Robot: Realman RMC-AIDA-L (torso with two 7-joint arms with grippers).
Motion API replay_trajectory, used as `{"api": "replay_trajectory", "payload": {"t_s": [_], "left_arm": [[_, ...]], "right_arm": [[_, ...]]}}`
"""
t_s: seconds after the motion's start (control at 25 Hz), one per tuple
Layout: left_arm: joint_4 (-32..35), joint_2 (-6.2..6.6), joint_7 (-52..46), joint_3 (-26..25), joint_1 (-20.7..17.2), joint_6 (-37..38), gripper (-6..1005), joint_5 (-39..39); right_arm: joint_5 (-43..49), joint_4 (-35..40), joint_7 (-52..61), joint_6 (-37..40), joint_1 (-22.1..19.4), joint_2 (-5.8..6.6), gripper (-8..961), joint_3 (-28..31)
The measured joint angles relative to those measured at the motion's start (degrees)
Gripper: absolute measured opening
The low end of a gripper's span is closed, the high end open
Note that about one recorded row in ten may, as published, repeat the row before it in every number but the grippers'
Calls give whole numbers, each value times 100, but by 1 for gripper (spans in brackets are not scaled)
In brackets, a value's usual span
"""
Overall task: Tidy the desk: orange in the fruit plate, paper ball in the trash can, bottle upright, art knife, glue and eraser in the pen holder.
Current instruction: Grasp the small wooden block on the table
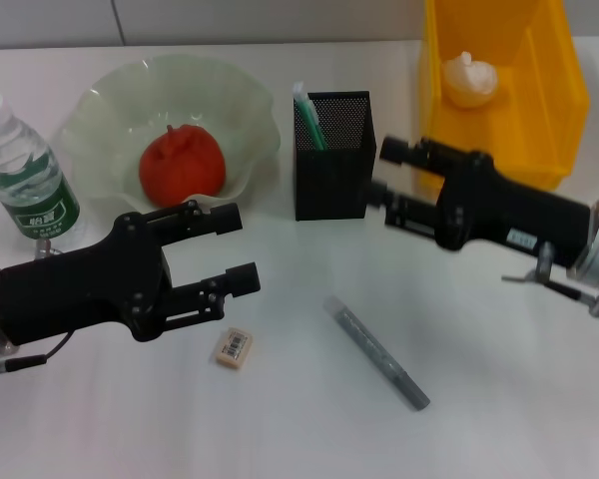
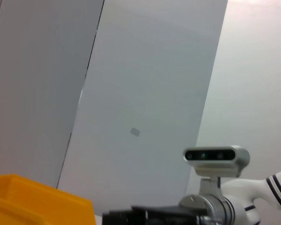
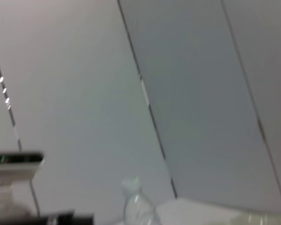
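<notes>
Orange [image 1: 183, 165] is held in ruffled glassy fruit plate [image 1: 100, 120] left of mesh pen holder [image 1: 332, 155]; crumpled paper ball [image 1: 469, 78] in yellow trash can [image 1: 549, 90]. Left gripper [image 1: 238, 249] is spread, empty; right gripper [image 1: 389, 172] likewise.

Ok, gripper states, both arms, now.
Left gripper: open, empty, above the eraser.
Right gripper: open, empty, beside the pen holder.

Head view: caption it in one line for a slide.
Both open grippers, left gripper and right gripper, hover over the desk; eraser and art knife lie loose.
</notes>
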State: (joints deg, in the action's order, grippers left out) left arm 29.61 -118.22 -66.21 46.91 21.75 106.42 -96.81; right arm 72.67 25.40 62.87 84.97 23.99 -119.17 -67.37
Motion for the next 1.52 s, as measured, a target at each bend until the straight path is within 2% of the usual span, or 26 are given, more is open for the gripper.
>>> {"api": "replay_trajectory", "payload": {"t_s": [0.12, 0.32, 0.44, 0.48, 0.52, 0.56, 0.68, 0.72, 0.84, 1.0, 1.08, 1.16, 1.28, 1.4, 1.52], "left_arm": [[52, -6, -17, -20, 25, -17, 695, -9], [329, -22, -360, 122, 72, -34, 695, -122], [1082, -12, -1344, 231, 67, -131, 695, -156], [1560, -13, -1802, 232, 26, -191, 695, -170], [1560, -13, -1802, 232, 26, -191, 695, -170], [2044, -37, -2164, 278, -35, -220, 694, -222], [2211, -42, -2275, 310, -51, -226, 694, -239], [2686, -37, -2792, 452, -76, -252, 694, -335], [3045, -23, -3190, 501, -70, -255, 694, -473], [4279, -35, -4168, 547, -23, -297, 694, -1141], [4520, -36, -4348, 593, -9, -295, 694, -1263], [5501, -19, -5113, 930, 38, -271, 694, -1700], [6196, -17, -5552, 1231, 42, -232, 694, -1971], [6785, -19, -5991, 1721, 45, -178, 693, -2269], [6940, -23, -6188, 2208, 79, -154, 691, -2587]], "right_arm": [[98, -40, -39, 17, -48, -10, 644, -32], [309, -329, -478, 118, -116, -24, 732, -102], [305, -761, -655, 71, -68, -34, 732, -75], [297, -801, -663, 68, -65, -37, 732, -59], [297, -801, -663, 68, -65, -37, 732, -59], [287, -830, -668, 64, -65, -43, 731, -43], [283, -847, -671, 63, -60, -49, 731, -42], [280, -863, -671, 61, -54, -50, 731, -41], [273, -888, -672, 38, -46, -51, 731, -40], [252, -902, -673, -162, -22, -56, 732, -39], [250, -905, -673, -192, -7, -59, 732, -39], [249, -925, -672, -237, 28, -61, 731, -50], [248, -944, -671, -267, 90, -62, 732, -65], [246, -940, -672, -330, 129, -60, 732, -33], [223, -938, -671, -381, 157, -58, 731, -26]]}}
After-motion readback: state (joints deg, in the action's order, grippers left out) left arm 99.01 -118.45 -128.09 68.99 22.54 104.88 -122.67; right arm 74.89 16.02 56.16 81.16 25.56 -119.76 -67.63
